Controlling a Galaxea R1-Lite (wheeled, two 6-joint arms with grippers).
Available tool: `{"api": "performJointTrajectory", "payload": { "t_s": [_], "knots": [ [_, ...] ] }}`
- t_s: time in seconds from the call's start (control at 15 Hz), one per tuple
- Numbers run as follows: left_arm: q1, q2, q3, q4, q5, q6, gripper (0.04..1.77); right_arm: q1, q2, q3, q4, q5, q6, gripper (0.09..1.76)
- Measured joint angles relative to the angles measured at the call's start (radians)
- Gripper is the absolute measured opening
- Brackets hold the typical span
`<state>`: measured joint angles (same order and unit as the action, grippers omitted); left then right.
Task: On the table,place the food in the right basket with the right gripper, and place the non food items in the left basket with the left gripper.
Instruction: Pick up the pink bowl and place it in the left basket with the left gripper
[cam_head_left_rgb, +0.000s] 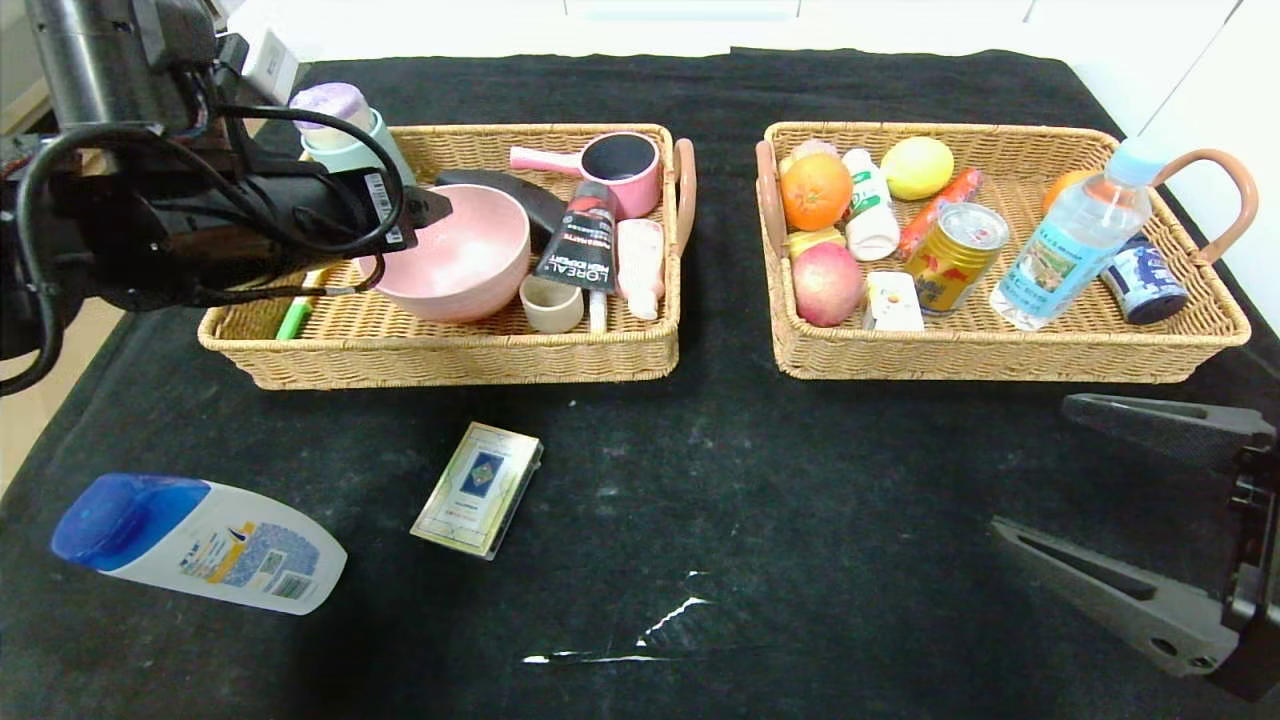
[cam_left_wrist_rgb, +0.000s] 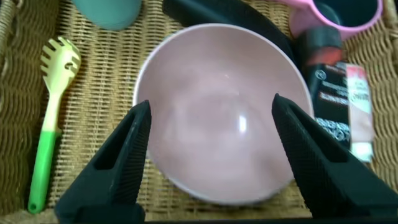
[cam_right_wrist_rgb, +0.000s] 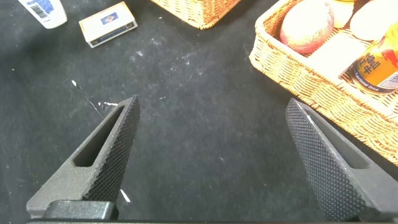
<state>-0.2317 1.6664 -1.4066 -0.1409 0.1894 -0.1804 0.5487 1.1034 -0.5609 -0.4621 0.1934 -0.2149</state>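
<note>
My left gripper (cam_head_left_rgb: 425, 208) hangs open over the left basket (cam_head_left_rgb: 450, 365), its jaws straddling the pink bowl (cam_left_wrist_rgb: 217, 112) without touching it. The bowl (cam_head_left_rgb: 460, 255) sits upright in that basket. The white shampoo bottle (cam_head_left_rgb: 200, 545) lies on the black table at the front left. The flat cream box (cam_head_left_rgb: 478, 488) lies in front of the left basket. The red-pink fruit (cam_head_left_rgb: 826, 283), gold can (cam_head_left_rgb: 955, 255) and white packet (cam_head_left_rgb: 892, 300) lie in the right basket (cam_head_left_rgb: 1000, 360). My right gripper (cam_head_left_rgb: 1035, 468) is open and empty, low over the table in front of the right basket.
The left basket also holds a pink cup (cam_head_left_rgb: 620, 160), a black tube (cam_head_left_rgb: 580, 240), a small beige cup (cam_head_left_rgb: 551, 303) and a green spork (cam_left_wrist_rgb: 50, 118). The right basket also holds an orange (cam_head_left_rgb: 816, 190), a lemon (cam_head_left_rgb: 917, 167) and a water bottle (cam_head_left_rgb: 1075, 235). White scuffs (cam_head_left_rgb: 650, 630) mark the cloth.
</note>
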Motion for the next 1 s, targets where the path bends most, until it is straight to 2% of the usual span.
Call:
{"api": "performJointTrajectory", "payload": {
  "t_s": [0.2,0.67,0.8,1.0],
  "knots": [
    [-0.05,-0.067,-0.002,0.128,-0.005,0.023,1.52,0.0,0.0,0.0,0.0,0.0,0.0,1.71],
    [-0.217,-0.213,0.003,0.572,-0.002,0.05,1.63,0.0,0.002,0.002,0.0,0.0,0.0,1.71],
    [-0.255,-0.232,0.032,0.64,0.003,0.056,1.65,0.0,0.004,0.002,0.0,0.0,0.0,1.71],
    [-0.284,-0.236,0.118,0.658,0.024,0.09,1.67,0.0,0.007,0.003,0.0,0.0,0.0,1.71]
  ]
}}
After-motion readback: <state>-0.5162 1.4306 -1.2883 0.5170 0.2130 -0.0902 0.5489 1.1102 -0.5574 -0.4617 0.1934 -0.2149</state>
